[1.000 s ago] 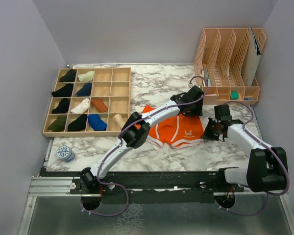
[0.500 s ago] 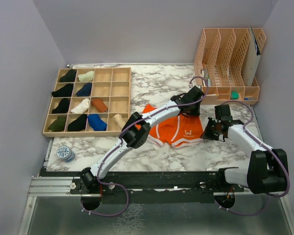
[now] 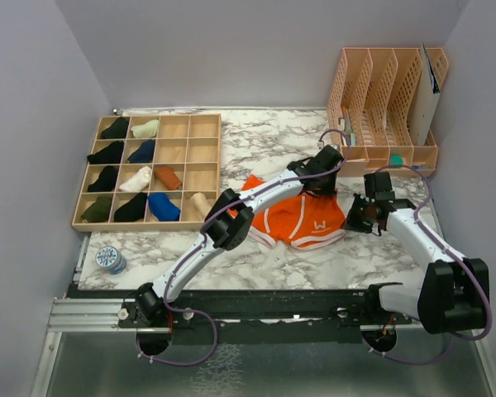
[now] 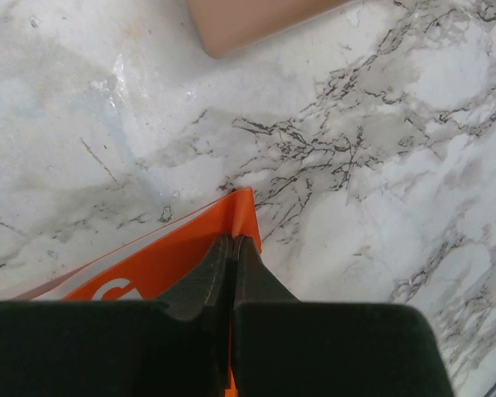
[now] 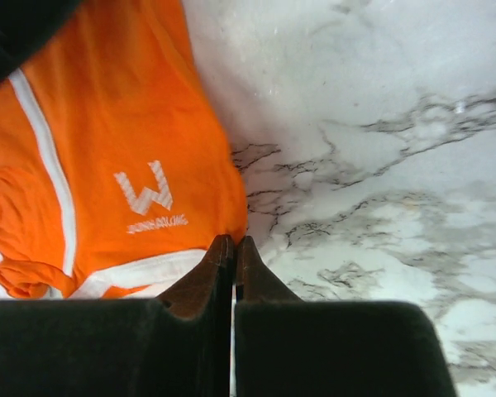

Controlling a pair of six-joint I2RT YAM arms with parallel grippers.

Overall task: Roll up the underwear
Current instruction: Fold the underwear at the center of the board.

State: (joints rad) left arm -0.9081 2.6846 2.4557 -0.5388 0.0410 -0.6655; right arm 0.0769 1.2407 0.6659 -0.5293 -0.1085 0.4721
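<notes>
**Supervisor:** State of the work piece and the tools, please.

**Operator:** The bright orange cloth briefs [image 3: 302, 219] with white trim lie mostly flat on the white marble-patterned table [image 3: 256, 141], right of centre and nearer than the peach slotted file rack [image 3: 388, 107]. My left tool [image 3: 321, 190] is clenched on their far right corner. My right tool [image 3: 361, 221] is clenched on the near right corner, at the white hem. In both wrist views only a sliver of cloth sits between the jaws.

**Supervisor:** Hazards from here?

**Operator:** In my judgement, three.
- Either pinch is shallow. A quick lift or pull could strip the corner out, and the fold would collapse on one side.
- If the two arms do not travel together, the right edge will skew and the roll will start crooked.
- The left arm reaches across the garment. Carrying the edge leftward may drag the cloth under the arm or bunch it.

**Supervisor:** Changes against the earlier frame?

**Operator:** A second ago the left tool stood with its jaws apart over that same far corner; they have since closed. The right tool was already clenched and has shifted slightly to the far right. The briefs lie in much the same place, the near right corner slightly lifted but not yet folded.
</notes>
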